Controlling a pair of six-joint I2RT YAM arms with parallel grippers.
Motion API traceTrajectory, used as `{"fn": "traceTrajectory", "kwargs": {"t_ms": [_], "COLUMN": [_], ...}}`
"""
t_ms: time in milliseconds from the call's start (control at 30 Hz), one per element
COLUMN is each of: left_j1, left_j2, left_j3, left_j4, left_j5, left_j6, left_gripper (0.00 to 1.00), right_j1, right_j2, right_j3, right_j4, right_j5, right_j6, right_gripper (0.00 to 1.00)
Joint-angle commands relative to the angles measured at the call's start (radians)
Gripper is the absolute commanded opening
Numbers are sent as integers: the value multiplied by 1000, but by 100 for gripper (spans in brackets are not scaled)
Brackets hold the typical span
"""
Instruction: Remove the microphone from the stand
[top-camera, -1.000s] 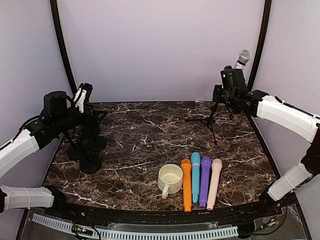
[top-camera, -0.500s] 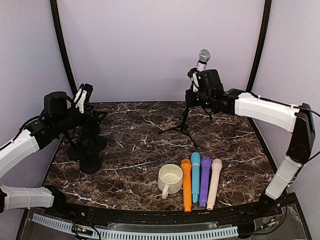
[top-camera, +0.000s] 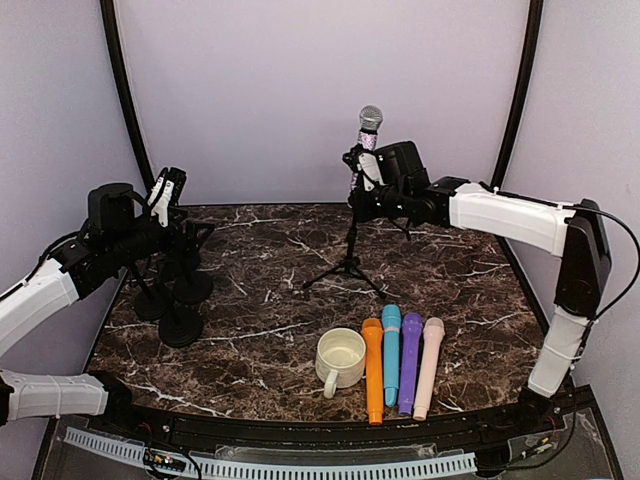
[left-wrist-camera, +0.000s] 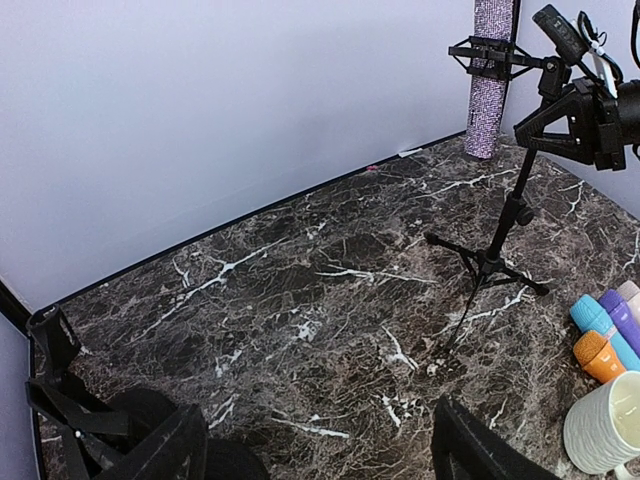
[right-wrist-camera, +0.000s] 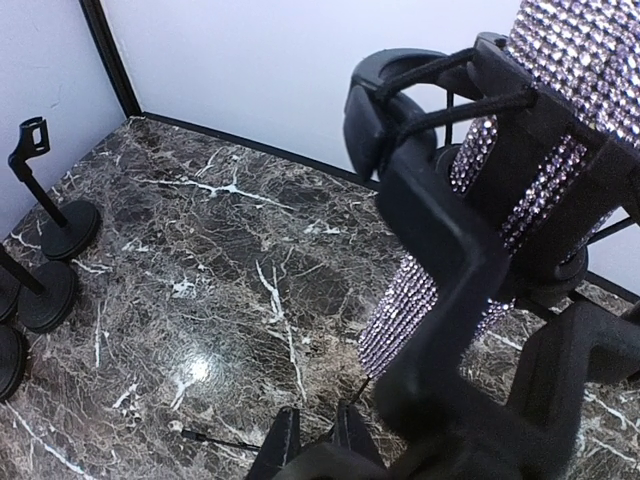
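Note:
A sparkly silver-lilac microphone (top-camera: 370, 125) stands upright in the shock-mount clip of a black tripod stand (top-camera: 349, 262) at the table's centre back. My right gripper (top-camera: 362, 188) is shut on the stand's thin pole just under the clip. In the right wrist view the microphone (right-wrist-camera: 560, 150) and clip (right-wrist-camera: 430, 230) fill the right side, with the gripper (right-wrist-camera: 316, 440) at the bottom edge. My left gripper (top-camera: 166, 188) hangs open and empty at the far left. The left wrist view shows the microphone (left-wrist-camera: 491, 80) and stand (left-wrist-camera: 498, 240) far right, and its gripper (left-wrist-camera: 310, 455) over bare marble.
Several coloured microphones (top-camera: 400, 360) lie side by side at the front, next to a cream mug (top-camera: 339, 358). Black round-base stands (top-camera: 180, 300) are grouped at the left under my left arm. Purple walls close in the back and sides.
My right gripper has carried the stand with the microphone from the back right corner leftward to the centre back. The left arm has not moved.

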Motion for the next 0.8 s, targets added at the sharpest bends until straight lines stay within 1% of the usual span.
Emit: {"fn": "traceTrajectory", "kwargs": {"t_ms": [0,67,367,500,633,767], "left_j1": [3,3,3,3,3,3], "left_j2": [-14,-13,-8,-3,2,0], "left_j3": [-13,-13,-11,-10,-7,-7], "left_j4": [19,18,16,12,10,10], "left_j5": [14,13,10,8,7,3], "left_j6": [16,16,16,17,17,16], "left_gripper": [79,79,79,79,79,79], "right_j1": [14,16,31,33,33,33], "right_j2": [4,15,20,-6,-67,-155], "right_j3": [85,94,85,72,30,-52], "right_j4": [83,71,61,50,46,65], "right_j5": [-29,-32,-11,11,29,22], "right_j6": [-47,-49,-53,-63,-67,-23], "right_gripper": [0,1,28,46,63,74]}}
